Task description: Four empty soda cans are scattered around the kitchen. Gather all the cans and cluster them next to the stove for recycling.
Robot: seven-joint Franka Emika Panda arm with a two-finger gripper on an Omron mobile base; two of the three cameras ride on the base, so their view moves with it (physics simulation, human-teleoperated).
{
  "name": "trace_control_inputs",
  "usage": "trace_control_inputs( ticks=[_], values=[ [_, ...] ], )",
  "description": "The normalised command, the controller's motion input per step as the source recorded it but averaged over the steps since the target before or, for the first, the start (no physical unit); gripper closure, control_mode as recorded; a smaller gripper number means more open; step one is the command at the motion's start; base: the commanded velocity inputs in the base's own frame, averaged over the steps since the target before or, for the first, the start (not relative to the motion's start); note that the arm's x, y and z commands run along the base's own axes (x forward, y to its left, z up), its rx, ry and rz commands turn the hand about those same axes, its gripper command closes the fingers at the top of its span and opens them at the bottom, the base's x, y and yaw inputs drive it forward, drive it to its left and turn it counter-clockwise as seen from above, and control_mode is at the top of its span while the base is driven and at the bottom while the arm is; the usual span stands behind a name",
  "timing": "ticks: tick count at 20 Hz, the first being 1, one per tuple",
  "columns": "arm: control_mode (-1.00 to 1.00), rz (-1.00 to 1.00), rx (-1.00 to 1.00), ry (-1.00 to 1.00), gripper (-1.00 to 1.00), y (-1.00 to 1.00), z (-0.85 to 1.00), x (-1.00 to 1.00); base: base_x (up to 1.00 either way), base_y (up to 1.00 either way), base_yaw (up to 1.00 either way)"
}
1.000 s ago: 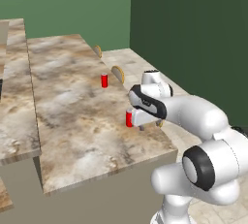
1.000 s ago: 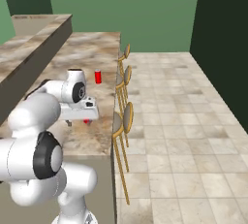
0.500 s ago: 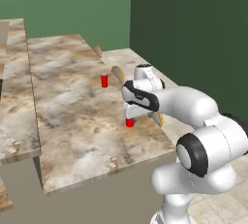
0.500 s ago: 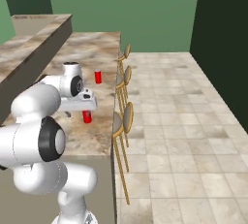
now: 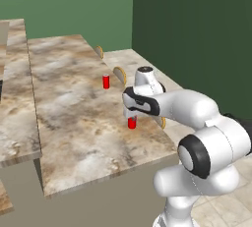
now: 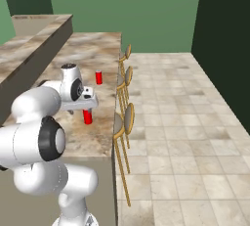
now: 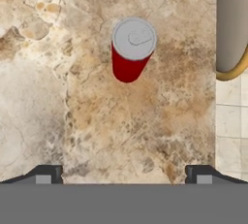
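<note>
The gripper (image 7: pixel 124 173) is hanging above the tan marbled counter (image 5: pixel 74 108) with its jaws spread wide and nothing between them, pointing straight down at the stone. Below it and slightly ahead, a red soda can (image 7: pixel 131 48) is standing upright on the counter, its long axis vertical and its grey lid with the pull tab facing up toward the hand; it is sitting clear of both fingertips (image 7: pixel 46 174), touching neither. In the left base view this near can (image 5: pixel 132 122) is showing just under the hand, close to the counter's outer edge. A second red soda can (image 5: pixel 106 81) is standing upright farther along the counter, well beyond the gripper. Wooden bar stools (image 6: pixel 126 117) are lining the counter's edge beside the hand.
</note>
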Motion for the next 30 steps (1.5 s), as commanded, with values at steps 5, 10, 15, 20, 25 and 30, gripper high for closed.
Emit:
trace_control_inputs(
  ticks=[5,10,15,20,25,30],
  values=[
    [-1.0,-0.01,0.0,-0.02,-1.0,0.0,0.0,0.34,0.0,0.0,0.0],
    [-1.0,-0.01,0.03,0.0,-1.0,0.03,0.0,0.34,0.0,0.0,0.0],
    [-1.0,-0.02,0.09,0.01,-1.0,0.13,-0.1,0.19,0.0,0.0,0.0],
    [-1.0,-0.02,0.05,0.0,-1.0,0.1,-0.19,0.17,0.0,0.0,0.0],
    [-1.0,0.0,-0.01,-0.02,-1.0,0.04,-0.14,0.2,0.0,0.0,0.0],
    [-1.0,0.0,-0.05,-0.03,-1.0,0.03,-0.06,0.23,0.0,0.0,0.0]
  ],
)
